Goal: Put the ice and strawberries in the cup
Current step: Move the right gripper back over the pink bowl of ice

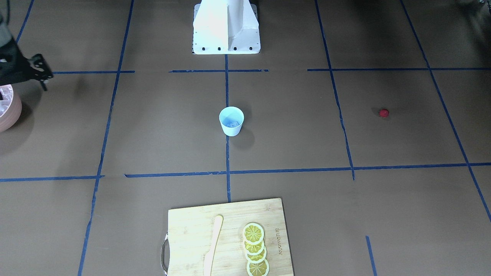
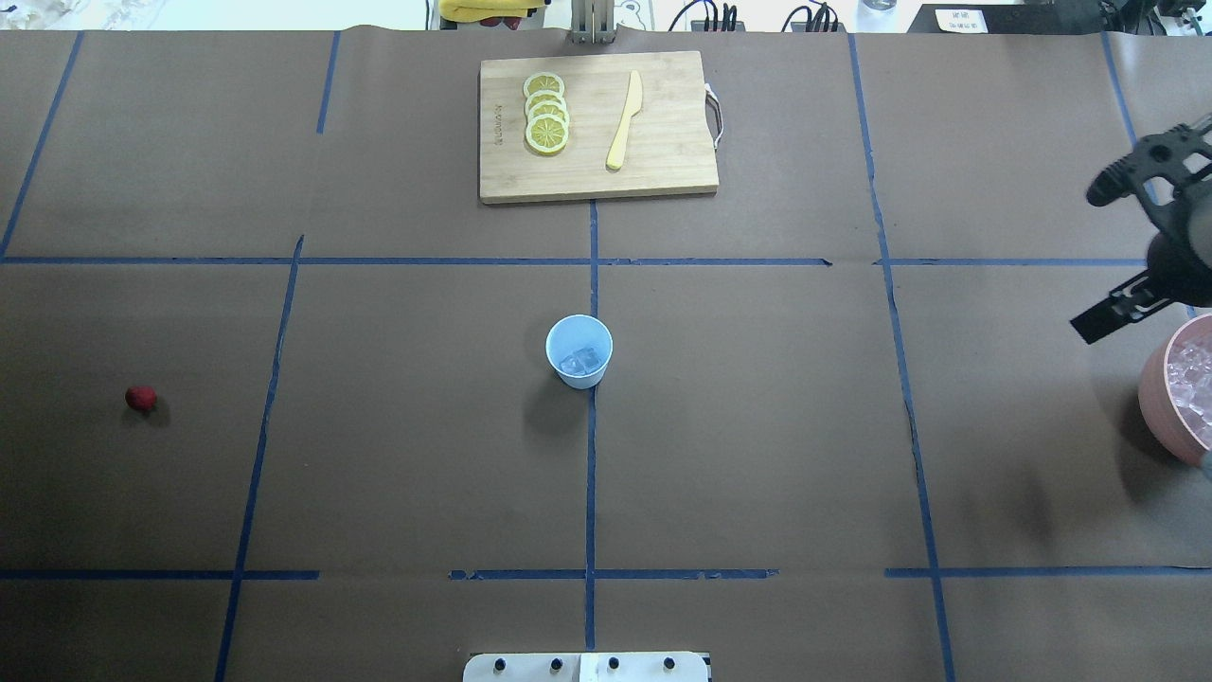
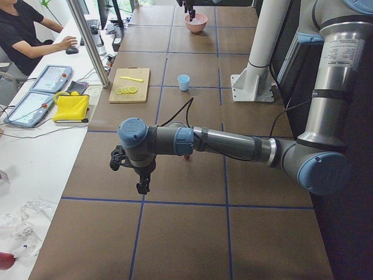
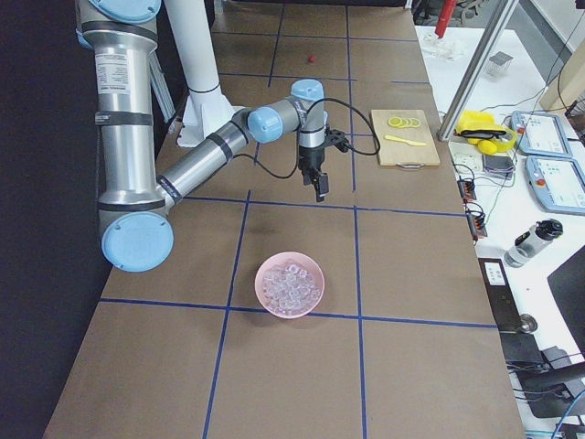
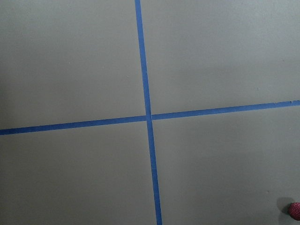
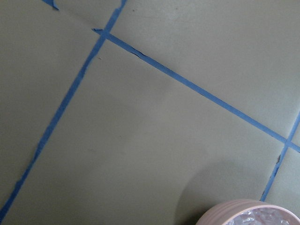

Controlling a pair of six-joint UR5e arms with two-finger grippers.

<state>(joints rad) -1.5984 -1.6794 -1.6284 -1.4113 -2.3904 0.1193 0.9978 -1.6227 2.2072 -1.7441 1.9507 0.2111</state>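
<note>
Ice (image 2: 580,361) already in cup (image 2: 579,352), centre of surface (image 2: 757,426); looks like strawberry step next. Strawberry (image 2: 140,398) alone on left half, well apart from cup. Left fingers (image 3: 142,186) hanging above surface near it; apart or together, cannot tell. Suggest centring over berry, dropping straight, closing gently: round, likely to roll or bruise. Right fingers (image 2: 1103,317) apart, empty, beside pink bowl (image 2: 1157,398). Brown paper, blue tape grid; cutting board (image 2: 663,161) with lemon slices (image 2: 546,112), knife (image 2: 625,118). Operator (image 3: 23,29) at side desk.
</note>
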